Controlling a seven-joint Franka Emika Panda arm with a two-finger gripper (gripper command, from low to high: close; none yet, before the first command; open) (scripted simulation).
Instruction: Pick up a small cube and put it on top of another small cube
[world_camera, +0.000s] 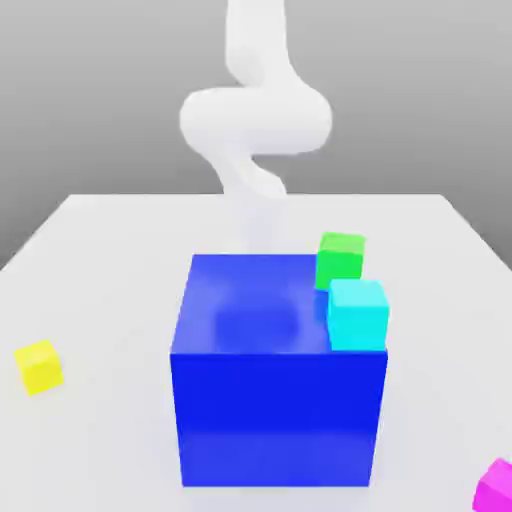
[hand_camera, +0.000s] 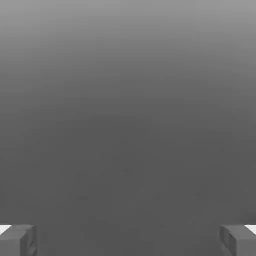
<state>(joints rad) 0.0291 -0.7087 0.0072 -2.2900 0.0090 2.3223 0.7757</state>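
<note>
A small magenta cube (world_camera: 497, 487) lies on the white table (world_camera: 90, 260) at the near corner on the exterior view's right, partly cut off by the picture's edge. My white arm (world_camera: 255, 115) rises behind the big blue cube, well away from the magenta cube. In the hand view my gripper (hand_camera: 128, 240) is open, its two grey fingertips (hand_camera: 17, 240) stand far apart, and only plain grey background lies between them.
A big blue cube (world_camera: 280, 400) stands in the middle of the table. A cyan cube (world_camera: 357, 313) and a green cube (world_camera: 340, 260) sit at its upper right edge. A small yellow cube (world_camera: 39, 366) lies on the exterior view's left.
</note>
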